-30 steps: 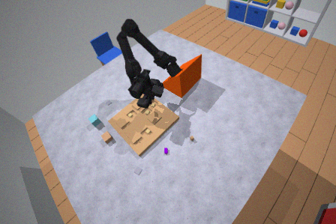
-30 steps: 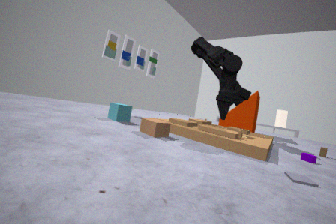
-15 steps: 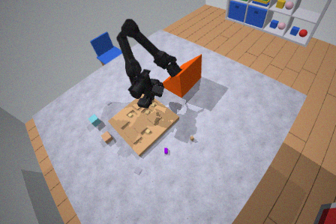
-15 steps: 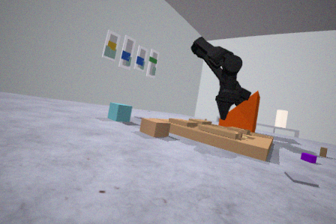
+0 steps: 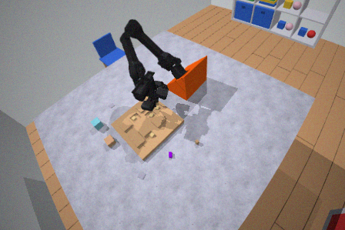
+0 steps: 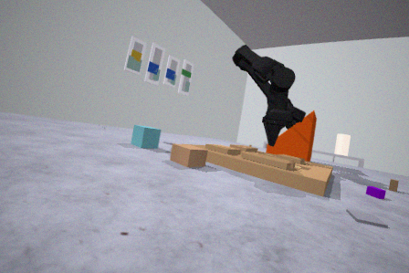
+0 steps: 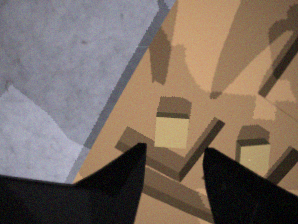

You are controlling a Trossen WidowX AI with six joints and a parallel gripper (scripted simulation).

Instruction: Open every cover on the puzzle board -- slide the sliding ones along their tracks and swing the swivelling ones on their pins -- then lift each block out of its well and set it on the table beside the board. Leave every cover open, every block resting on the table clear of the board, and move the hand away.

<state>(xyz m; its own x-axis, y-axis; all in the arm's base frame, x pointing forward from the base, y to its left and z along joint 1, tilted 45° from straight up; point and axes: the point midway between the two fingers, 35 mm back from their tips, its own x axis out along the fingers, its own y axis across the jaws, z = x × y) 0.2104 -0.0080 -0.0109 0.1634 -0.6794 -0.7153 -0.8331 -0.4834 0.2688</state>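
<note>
Flat tan board (image 5: 143, 141) on mottled grey mat (image 5: 231, 156); pale square block (image 7: 171, 131) sunk in well, second block (image 7: 255, 157) alongside. Matte black gripper (image 7: 173, 165) above, wedge fingers partly spread, pinching nothing. Fingertips clear of frame edge.

You see the puzzle board (image 6: 274, 173) lying flat on the grey tabletop (image 6: 137, 222), the black arm (image 6: 271, 99) angled down over its far side. A tan block (image 6: 189, 155) sits just clear of the board; cyan (image 6: 146, 136) and purple (image 6: 375, 192) blocks sit apart.
</note>
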